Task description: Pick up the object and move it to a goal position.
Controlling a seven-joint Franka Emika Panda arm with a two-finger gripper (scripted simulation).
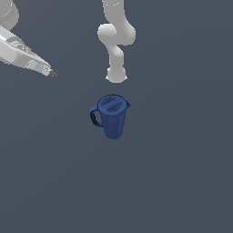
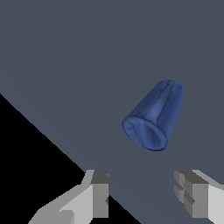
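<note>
Blue pitcher (image 1: 111, 116) sits upright at centre of the exterior view on a grey floor (image 1: 173, 182), handle toward frame left, ridged lid up. Arm base (image 1: 116, 41) at top centre; gripper (image 1: 51, 73) at upper left, well apart from pitcher (too small there to read).

Wrist view: pitcher (image 2: 154, 116) right of centre, seen tilted, w/ gripper (image 2: 146, 197) at lower edge, fingers (image 2: 100, 194) spread wide, nothing between them.
</note>
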